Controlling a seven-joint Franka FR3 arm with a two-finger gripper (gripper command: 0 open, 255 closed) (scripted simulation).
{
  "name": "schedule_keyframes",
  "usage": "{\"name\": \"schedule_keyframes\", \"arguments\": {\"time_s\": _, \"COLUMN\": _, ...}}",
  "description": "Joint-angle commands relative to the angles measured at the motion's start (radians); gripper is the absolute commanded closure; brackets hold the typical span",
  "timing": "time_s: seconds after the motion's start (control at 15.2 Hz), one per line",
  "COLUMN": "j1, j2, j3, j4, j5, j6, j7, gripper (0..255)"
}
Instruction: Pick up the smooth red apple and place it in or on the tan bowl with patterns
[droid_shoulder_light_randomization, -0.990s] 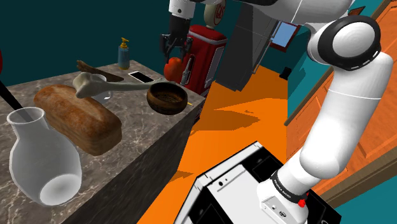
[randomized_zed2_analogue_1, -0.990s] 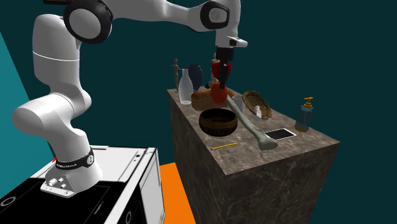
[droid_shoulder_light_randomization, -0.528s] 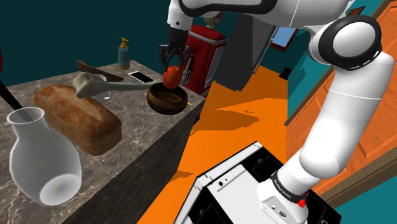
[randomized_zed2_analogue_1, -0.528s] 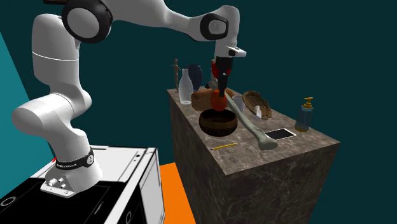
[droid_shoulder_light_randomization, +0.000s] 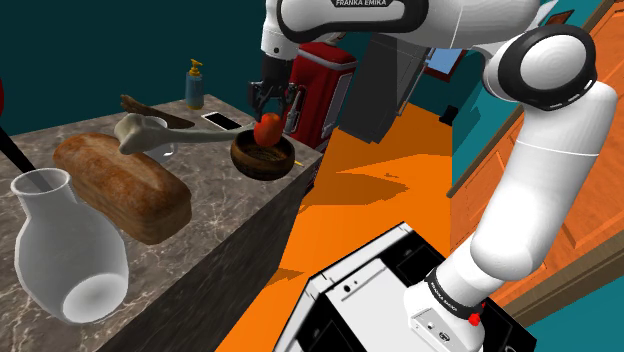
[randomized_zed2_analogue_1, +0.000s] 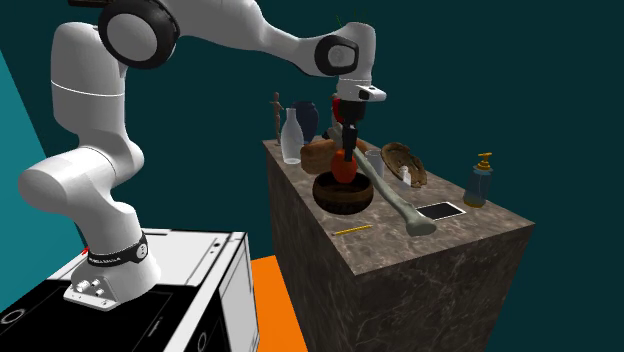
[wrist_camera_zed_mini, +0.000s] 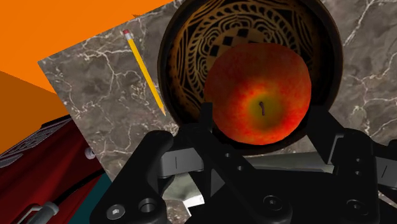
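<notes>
Lowered since a second ago, the gripper (droid_shoulder_light_randomization: 267, 112) now holds the red apple (droid_shoulder_light_randomization: 267, 130) just over the brown patterned bowl (droid_shoulder_light_randomization: 258, 170), its jaws clamped on the fruit's sides. Along the marble counter (droid_shoulder_light_randomization: 220, 205), from the shoulder view's left, come a white vase (droid_shoulder_light_randomization: 60, 250), a bread loaf (droid_shoulder_light_randomization: 120, 185), a long bone (droid_shoulder_light_randomization: 140, 130), then the bowl near the corner. A yellow pencil (wrist_camera_zed_mini: 145, 71) lies just beside the bowl's rim. Whether apple touches bowl is unclear.
</notes>
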Motion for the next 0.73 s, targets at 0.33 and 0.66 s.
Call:
{"name": "schedule_keyframes", "arguments": {"time_s": 0.33, "j1": 0.0, "j2": 0.0, "j3": 0.0, "j4": -0.001, "j5": 0.0, "j6": 0.001, "j7": 0.0, "gripper": 0}}
{"name": "schedule_keyframes", "arguments": {"time_s": 0.66, "j1": 0.002, "j2": -0.002, "j3": 0.001, "j4": 0.031, "j5": 0.001, "j6": -0.032, "j7": -0.001, "gripper": 0}}
